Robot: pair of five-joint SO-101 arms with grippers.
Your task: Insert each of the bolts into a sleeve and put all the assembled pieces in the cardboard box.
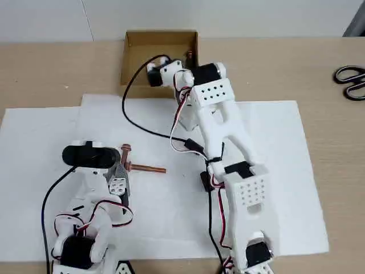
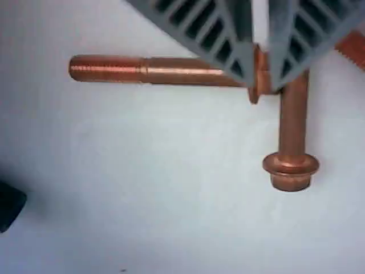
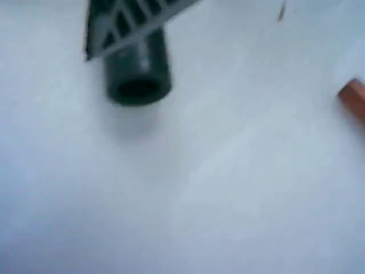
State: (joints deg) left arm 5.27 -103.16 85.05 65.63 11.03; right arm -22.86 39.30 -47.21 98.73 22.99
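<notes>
Two copper bolts lie crossed on the white paper [image 1: 68, 131] at the left. My left gripper [image 2: 260, 80] is shut on the flanged head of the one lying flat [image 2: 142, 69], seen from above as the bolt [image 1: 147, 168] beside the left gripper [image 1: 122, 171]. The second bolt [image 2: 292, 142] runs at right angles to it, head free. My right gripper [image 3: 134, 54] is open, with a dark sleeve [image 3: 138, 80] beneath its finger, open end facing the camera. A copper bolt tip [image 3: 353, 97] shows off to one side. The cardboard box [image 1: 132, 54] stands at the back.
The right arm [image 1: 219, 114] stretches from the table's front edge up to the box, and its black cable [image 1: 131, 120] loops across the paper. Something copper [image 1: 189, 56] sits inside the box's right wall. Scissors [image 1: 351, 80] lie at the far right on the bare wooden table.
</notes>
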